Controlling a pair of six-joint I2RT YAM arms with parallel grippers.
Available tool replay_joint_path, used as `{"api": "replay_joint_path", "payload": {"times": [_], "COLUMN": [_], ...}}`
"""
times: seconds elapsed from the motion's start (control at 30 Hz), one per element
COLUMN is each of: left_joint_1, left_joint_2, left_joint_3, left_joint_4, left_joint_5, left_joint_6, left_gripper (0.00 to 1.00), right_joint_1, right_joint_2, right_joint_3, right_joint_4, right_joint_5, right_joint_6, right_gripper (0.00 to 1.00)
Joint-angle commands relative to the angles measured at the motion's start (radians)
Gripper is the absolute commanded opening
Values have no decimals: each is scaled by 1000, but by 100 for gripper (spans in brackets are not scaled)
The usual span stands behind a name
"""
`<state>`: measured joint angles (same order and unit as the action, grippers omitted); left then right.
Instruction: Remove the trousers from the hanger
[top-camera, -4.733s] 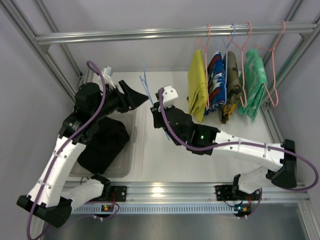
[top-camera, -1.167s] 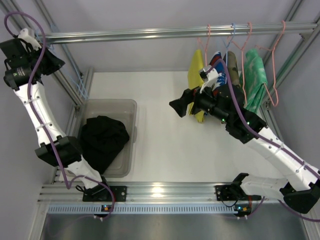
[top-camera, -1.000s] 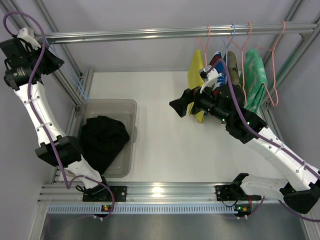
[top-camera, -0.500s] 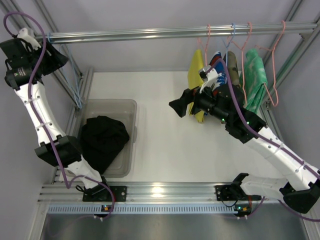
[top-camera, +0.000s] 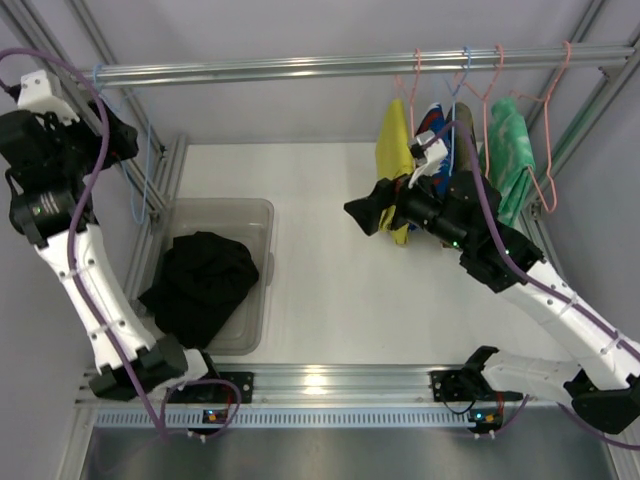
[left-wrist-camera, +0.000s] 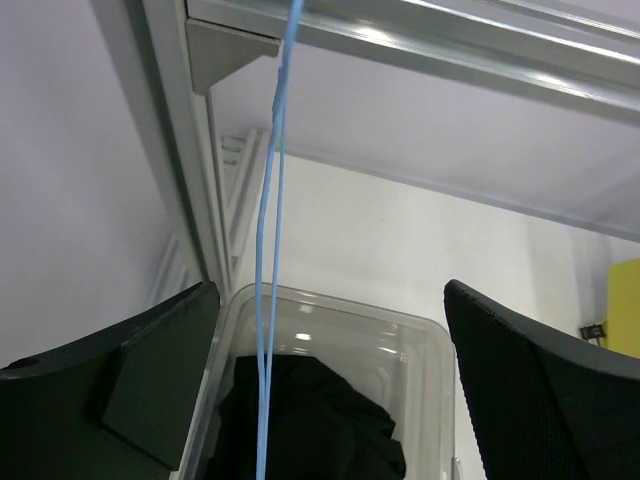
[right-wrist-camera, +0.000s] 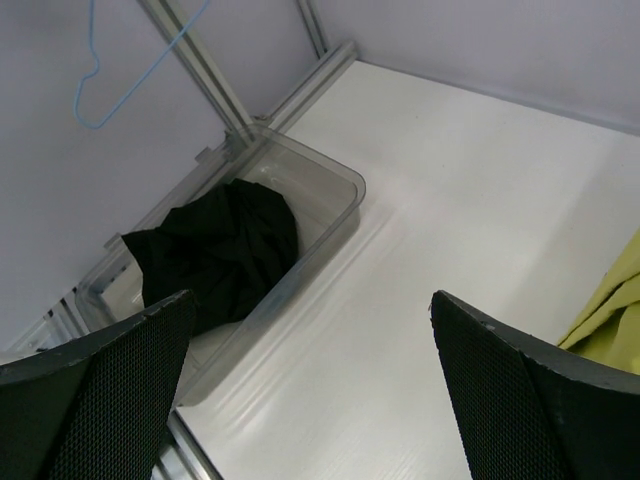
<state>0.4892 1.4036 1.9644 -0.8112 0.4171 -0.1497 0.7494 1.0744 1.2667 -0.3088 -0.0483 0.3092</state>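
Observation:
The black trousers (top-camera: 205, 285) lie bunched in a clear bin (top-camera: 262, 212), off any hanger; they also show in the left wrist view (left-wrist-camera: 310, 430) and the right wrist view (right-wrist-camera: 220, 250). An empty blue hanger (top-camera: 143, 165) hangs from the left end of the rail. Its wire (left-wrist-camera: 268, 250) drops between my left gripper's (left-wrist-camera: 328, 320) wide-open fingers without touching them. My left gripper (top-camera: 115, 138) is raised beside that hanger. The yellow trousers (top-camera: 395, 175) hang on a pink hanger. My right gripper (top-camera: 362, 217) stands open and empty just left of them, facing left.
Further right on the rail (top-camera: 300, 68) hang a blue patterned garment (top-camera: 433, 160), an olive one (top-camera: 463, 170) and a green one (top-camera: 508, 165). Frame posts stand at the left (top-camera: 130, 160) and right (top-camera: 580, 120). The bin sits at the table's left side.
My left gripper has opened and let go of the blue hanger, which now hangs free on the rail. The left arm has moved far to the left and up a little. The right arm has moved a little to the right and up, and its gripper has opened.

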Motion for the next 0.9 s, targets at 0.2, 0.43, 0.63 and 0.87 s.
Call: {"api": "replay_joint_path", "payload": {"times": [0.2,0.43,0.63,0.87], "left_joint_1": [0,-1,-136,-791], "left_joint_2": [-431,-489,-388,-282], "left_joint_3": [-321,-375,-384,-507], "left_joint_4": [141,-69,-57,174], "left_joint_5": [24,498,560,147], "left_joint_6": [220,424,319,28], "left_gripper": [99,99,99,99], "right_joint_1": [-41,-226,-358,-398], "right_joint_2": [-149,-267,-307,-280], "right_joint_3": [-24,-35,-61,-59], "right_joint_4": [-24,-92,-102,-85], "right_joint_5": [86,54,-48,-114], "right_joint_6": [-58,-7,42,44], "right_gripper": [99,99,99,99]}}
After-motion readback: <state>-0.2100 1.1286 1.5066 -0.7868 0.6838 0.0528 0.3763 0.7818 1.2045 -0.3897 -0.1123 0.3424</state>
